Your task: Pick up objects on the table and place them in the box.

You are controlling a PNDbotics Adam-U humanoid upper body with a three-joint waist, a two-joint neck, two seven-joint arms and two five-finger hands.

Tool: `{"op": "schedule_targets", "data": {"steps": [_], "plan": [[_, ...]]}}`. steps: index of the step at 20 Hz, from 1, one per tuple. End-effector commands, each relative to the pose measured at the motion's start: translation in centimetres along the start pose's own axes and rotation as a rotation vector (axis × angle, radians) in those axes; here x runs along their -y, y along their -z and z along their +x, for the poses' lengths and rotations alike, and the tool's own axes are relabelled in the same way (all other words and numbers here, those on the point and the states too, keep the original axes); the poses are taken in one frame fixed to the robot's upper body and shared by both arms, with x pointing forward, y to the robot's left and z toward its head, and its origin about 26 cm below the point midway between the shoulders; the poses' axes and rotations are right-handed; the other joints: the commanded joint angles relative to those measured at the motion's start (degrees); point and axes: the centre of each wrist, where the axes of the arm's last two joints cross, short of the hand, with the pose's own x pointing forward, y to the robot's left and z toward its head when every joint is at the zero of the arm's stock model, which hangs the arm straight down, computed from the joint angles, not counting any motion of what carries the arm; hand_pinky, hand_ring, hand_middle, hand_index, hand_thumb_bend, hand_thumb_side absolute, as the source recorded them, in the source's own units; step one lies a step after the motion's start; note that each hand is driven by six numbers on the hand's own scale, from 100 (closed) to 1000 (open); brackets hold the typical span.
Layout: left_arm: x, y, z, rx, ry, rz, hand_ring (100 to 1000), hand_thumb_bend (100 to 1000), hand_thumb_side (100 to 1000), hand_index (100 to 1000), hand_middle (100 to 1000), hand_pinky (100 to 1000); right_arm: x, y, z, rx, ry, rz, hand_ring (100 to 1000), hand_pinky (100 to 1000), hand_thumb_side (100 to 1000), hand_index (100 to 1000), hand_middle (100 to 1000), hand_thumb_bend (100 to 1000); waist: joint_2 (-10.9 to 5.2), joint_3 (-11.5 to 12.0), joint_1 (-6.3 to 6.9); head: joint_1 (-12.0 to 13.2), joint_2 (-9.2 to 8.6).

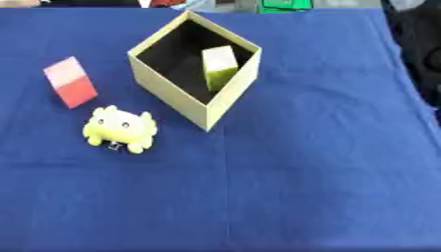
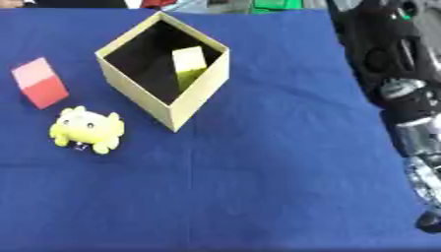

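Blue cloth covered the table (image 1: pixel 327 162) from edge to edge when you paused. Your box (image 1: pixel 226 101), an open cardboard one with a dark inside, sat in the upper middle of the frame, turned so that one corner pointed down toward the camera. Inside it a yellow-green block (image 1: pixel 220 65) with a pale top leaned against the right-hand wall, tilted rather than flat.

Two things were outside the box, both to its left. A red block (image 1: pixel 71 81) with a lighter pink top face lay at the upper left of the frame, near the box but not touching it. Just below it, close to the box's lower left wall, a yellow plush toy (image 1: pixel 120 129) with small dark eyes sat on the cloth, apart from both the red block and the box.

Your right arm (image 2: pixel 405 98) showed in both eye views, running down the right edge of the frame in black and silver, well apart from the box. You could not tell from either view how the right hand's fingers stood. Your left hand appeared in neither view.
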Motion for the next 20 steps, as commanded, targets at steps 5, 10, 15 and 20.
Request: {"op": "schedule_targets", "data": {"steps": [5, 10, 15, 20], "plan": [[-2.2, 3.7, 2.4, 0.182, 0.411, -0.099, 665, 198, 832, 767, 694, 695, 0.9, -5.7, -1.1, -0.163, 0.040, -0.447, 878, 903, 810, 859, 812, 100, -1.27, -0.53, 0.23, -0.29, 0.51], [-3.2, 5.3, 2.7, 0.163, 0.621, -0.213, 690, 242, 844, 814, 719, 708, -0.3, -6.7, -1.1, -0.212, 0.068, -0.585, 868, 899, 810, 854, 807, 100, -1.30, -0.78, 0.46, -0.58, 0.46], [-4.5, 7.2, 0.6, 0.034, 0.756, -0.441, 739, 225, 851, 830, 766, 730, -1.4, -6.9, -1.2, -0.235, 0.103, -0.606, 863, 896, 834, 844, 804, 100, -1.46, -1.21, 0.71, -0.31, 0.64], [-5.7, 9.1, -1.2, -0.076, 0.849, -0.650, 794, 355, 877, 888, 810, 769, -1.8, -6.9, -1.1, -0.248, 0.123, -0.615, 862, 897, 842, 846, 805, 100, -1.75, -1.58, 0.99, -0.09, 0.74]]}}
